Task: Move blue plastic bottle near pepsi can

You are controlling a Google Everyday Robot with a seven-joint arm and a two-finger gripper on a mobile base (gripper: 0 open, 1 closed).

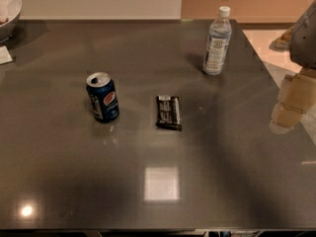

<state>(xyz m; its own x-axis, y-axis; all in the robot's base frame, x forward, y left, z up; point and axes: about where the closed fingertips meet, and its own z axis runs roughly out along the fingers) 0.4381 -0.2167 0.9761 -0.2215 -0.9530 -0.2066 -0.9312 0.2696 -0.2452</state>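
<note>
Blue plastic bottle [217, 41] upright at far right of table [222, 181], well apart from pepsi can [103, 97], upright left of center. Snack bar [169, 112] flat between them. Gripper [292, 102] over right table edge, holding nothing; fully open.

You could read just one brand: the round red, white and blue Pepsi logo on the side of the short dark-blue soda can [102, 97], which stood on the dark grey counter [222, 172]. The white label on the tall clear plastic water bottle [217, 42] carried dark print, but you could not make out a word of it. The flat black snack bar wrapper [169, 112] bore pale lettering, equally unreadable. The end effector [291, 105] hung at the view's right edge.
</note>
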